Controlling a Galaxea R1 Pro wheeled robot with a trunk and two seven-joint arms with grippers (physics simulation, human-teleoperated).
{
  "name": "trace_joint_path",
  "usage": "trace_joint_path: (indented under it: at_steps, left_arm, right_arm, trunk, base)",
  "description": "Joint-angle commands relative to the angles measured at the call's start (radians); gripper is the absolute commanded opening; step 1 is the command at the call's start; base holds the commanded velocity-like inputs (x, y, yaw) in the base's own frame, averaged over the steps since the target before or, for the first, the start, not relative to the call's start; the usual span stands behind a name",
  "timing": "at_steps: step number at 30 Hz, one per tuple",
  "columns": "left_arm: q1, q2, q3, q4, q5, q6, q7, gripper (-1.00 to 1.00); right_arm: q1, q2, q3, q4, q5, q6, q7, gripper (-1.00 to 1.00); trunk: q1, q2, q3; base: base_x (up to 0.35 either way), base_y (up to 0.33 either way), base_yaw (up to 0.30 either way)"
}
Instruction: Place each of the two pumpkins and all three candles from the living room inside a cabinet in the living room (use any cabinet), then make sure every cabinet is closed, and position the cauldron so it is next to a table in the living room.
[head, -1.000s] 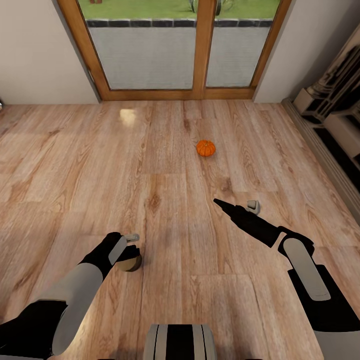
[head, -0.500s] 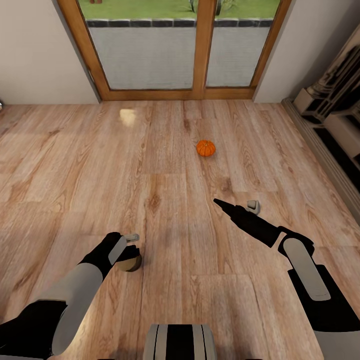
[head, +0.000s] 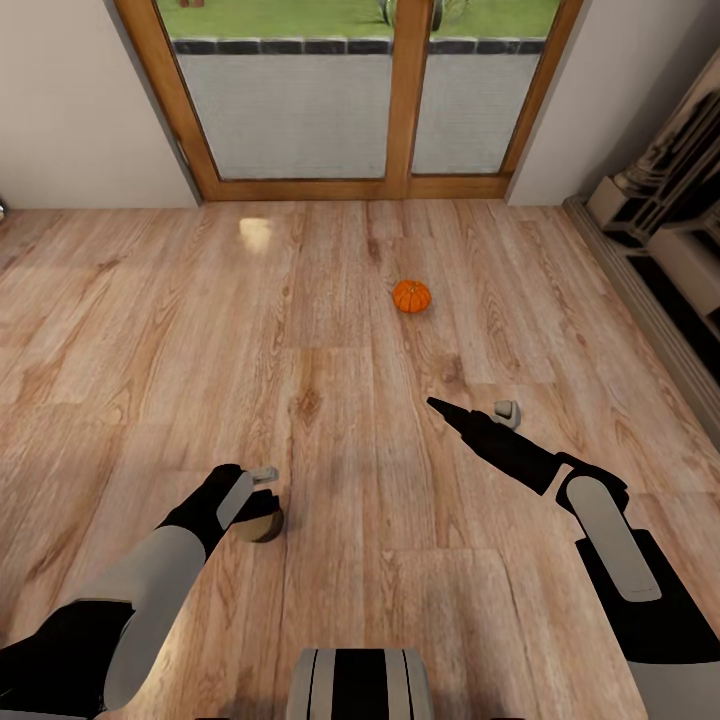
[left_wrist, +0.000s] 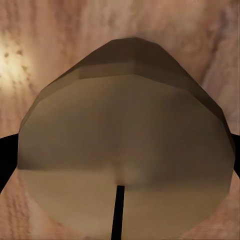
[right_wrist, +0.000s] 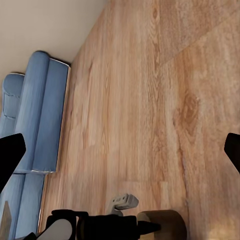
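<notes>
Orange: 1 pumpkin (head: 411, 296), 1 candle (head: 259, 519)

Bright even light, pale glare patch on the floor (head: 256, 233), soft shadows, left wrist view blurred

You see bright orange ribbed pumpkin (head: 411, 296), light wood-grain plank floor (head: 330, 400), cream-tan candle (left_wrist: 125, 160), blue sofa (right_wrist: 35, 120), grey-and-black arms.
</notes>
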Motion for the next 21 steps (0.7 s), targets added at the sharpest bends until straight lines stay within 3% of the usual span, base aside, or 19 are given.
trace_joint_path:
  at_steps: [1,13,21]
  left_arm:
    - [0.0,0.0,-0.004,-0.002,0.01,0.003,0.009,-1.0]
    - [0.0,0.0,-0.004,-0.011,0.01,-0.007,0.009,-1.0]
    - [0.001,0.0,-0.005,-0.116,0.01,-0.004,0.008,-1.0]
  right_arm:
    - [0.0,-0.001,0.0,0.0,0.001,0.002,0.003,1.0]
    - [0.0,-0.001,0.0,0.001,0.001,0.001,0.003,1.0]
    - [0.0,-0.001,-0.001,0.001,0.003,0.002,0.003,1.0]
  trunk:
    - [0.0,0.0,-0.001]
    - [-0.005,0.002,0.038]
    - [-0.008,0.004,0.069]
  base:
    - [0.0,0.0,0.0]
    - [0.0,0.0,0.0]
    - [0.0,0.0,0.0]
